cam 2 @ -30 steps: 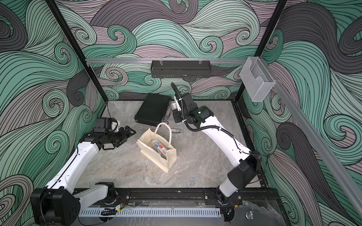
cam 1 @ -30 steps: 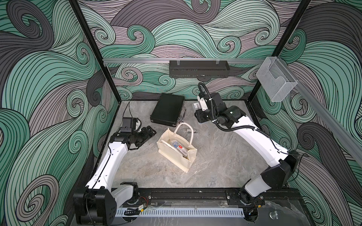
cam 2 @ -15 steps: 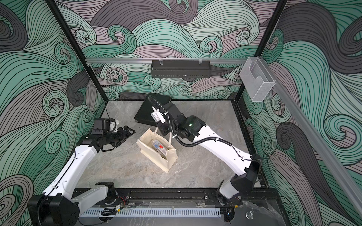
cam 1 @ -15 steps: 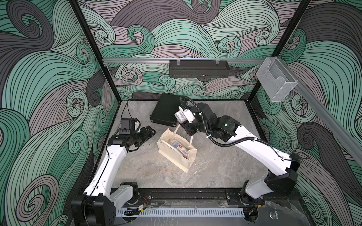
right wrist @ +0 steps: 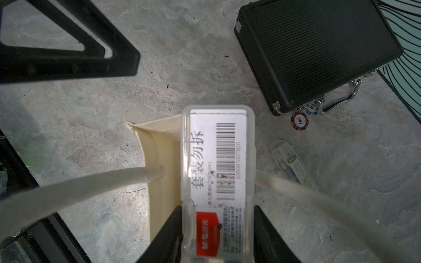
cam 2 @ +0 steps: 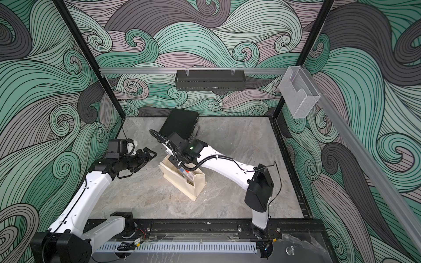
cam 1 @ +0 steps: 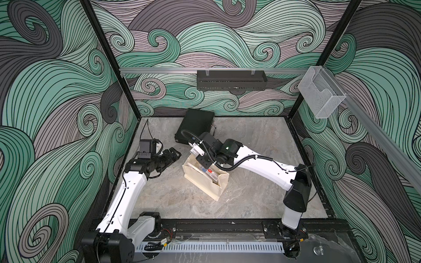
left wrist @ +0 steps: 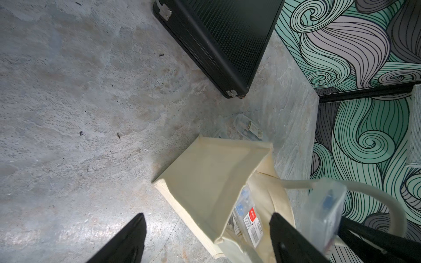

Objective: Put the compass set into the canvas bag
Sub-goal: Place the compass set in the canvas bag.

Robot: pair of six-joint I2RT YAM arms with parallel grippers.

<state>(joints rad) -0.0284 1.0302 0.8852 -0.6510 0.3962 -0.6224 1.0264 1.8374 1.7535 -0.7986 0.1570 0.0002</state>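
Compass set (right wrist: 217,164) (clear) pinched by right claw (right wrist: 217,218), over canvas bag (right wrist: 159,157), left claw (left wrist: 207,217) spread

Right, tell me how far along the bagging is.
Done: one clear case already lies inside the bag. In hand: the right gripper is shut on a second case, held over the bag's mouth between the handles, not yet let go. Left: lower and release it. A third clear case lies on the table beside the bag, maybe next. The left gripper is open and holds nothing.
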